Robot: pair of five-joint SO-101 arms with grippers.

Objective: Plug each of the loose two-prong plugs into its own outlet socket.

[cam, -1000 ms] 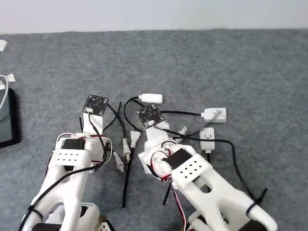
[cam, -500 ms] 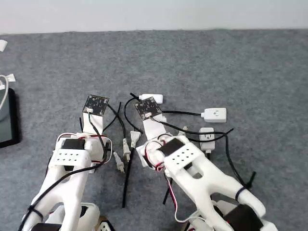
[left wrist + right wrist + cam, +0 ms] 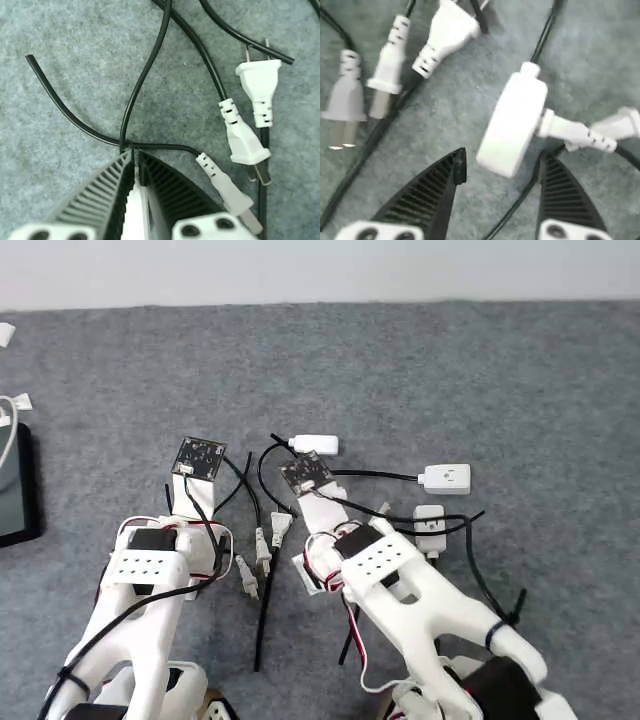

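Note:
Three loose white two-prong plugs (image 3: 280, 528) (image 3: 262, 545) (image 3: 246, 578) on black cords lie between the two arms. White outlet sockets lie at the middle back (image 3: 313, 445), to the right (image 3: 445, 477) and beside the right arm (image 3: 430, 520). My left gripper (image 3: 135, 154) is shut, its tips at a crossing of black cords (image 3: 125, 115), with the plugs (image 3: 247, 145) off to one side. My right gripper (image 3: 502, 154) is open, and a white socket (image 3: 515, 120) lies just beyond its tips. A white plug (image 3: 570, 132) sits in that socket's side.
The table top is grey carpet (image 3: 500, 370) with open room at the back and right. A dark flat device (image 3: 15, 485) with a white cable lies at the left edge. Black cords loop around the plugs and sockets.
The right arm has turned a little and covers no more of the socket beside it than before. The left arm, plugs and sockets have not moved.

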